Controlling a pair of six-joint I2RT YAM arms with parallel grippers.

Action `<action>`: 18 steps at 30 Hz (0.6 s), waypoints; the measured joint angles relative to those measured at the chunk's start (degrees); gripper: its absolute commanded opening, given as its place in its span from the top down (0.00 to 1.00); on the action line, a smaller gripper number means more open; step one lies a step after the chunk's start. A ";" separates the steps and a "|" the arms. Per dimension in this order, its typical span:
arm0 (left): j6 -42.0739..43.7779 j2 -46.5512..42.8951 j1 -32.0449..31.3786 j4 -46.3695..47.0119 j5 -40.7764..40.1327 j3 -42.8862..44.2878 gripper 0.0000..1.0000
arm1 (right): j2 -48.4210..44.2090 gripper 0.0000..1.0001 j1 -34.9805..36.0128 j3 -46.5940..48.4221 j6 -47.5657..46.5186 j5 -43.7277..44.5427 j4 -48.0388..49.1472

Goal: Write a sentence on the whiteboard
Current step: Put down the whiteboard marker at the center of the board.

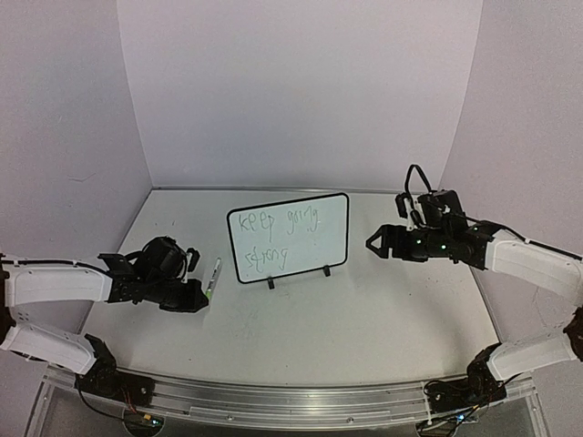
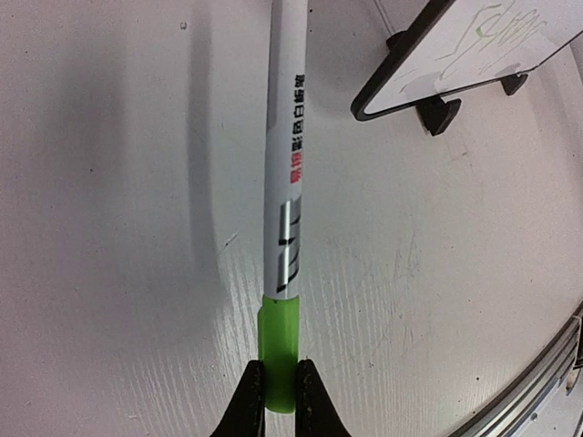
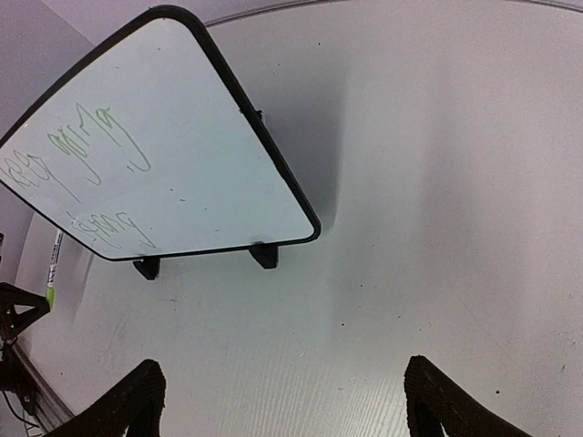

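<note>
The white table [image 1: 364, 337] carries everything. On it the whiteboard [image 1: 289, 238] stands upright on its two black feet, ahead of the left gripper [image 2: 280, 401] and off to that gripper's right, near but not touching. Its other short edge sits just beside the right gripper [image 3: 291, 405]. That right gripper is spread wide with nothing between its fingers, and it faces the board's writing side at a slant. The left gripper is pinched onto the green end of the marker [image 2: 284, 200]. The white barrel runs straight out from the fingertips, and its long axis passes to the left of the board rather than pointing at it. Whether the barrel rests on the table or hangs just above it cannot be told, and its far tip is out of the wrist view. The sentence [image 1: 276, 237] is there in thin green, two lines filling the board's left and middle part. The writing therefore looks done, and what is left is probably to let the marker go. If more strokes were wanted, the left arm would need to swing the barrel rightward toward the board.
</note>
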 measured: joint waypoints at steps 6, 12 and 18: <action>-0.62 1.98 0.63 -0.24 -0.13 0.50 1.00 | -0.55 0.13 -0.34 -0.86 0.40 1.69 -0.06; -0.35 9.18 2.16 -0.92 0.33 4.71 0.89 | -1.38 0.12 -0.34 -2.08 1.42 5.81 -0.03; 0.76 10.66 2.92 -0.84 0.26 5.27 0.61 | -2.57 0.11 -0.34 -2.70 1.45 8.88 -0.19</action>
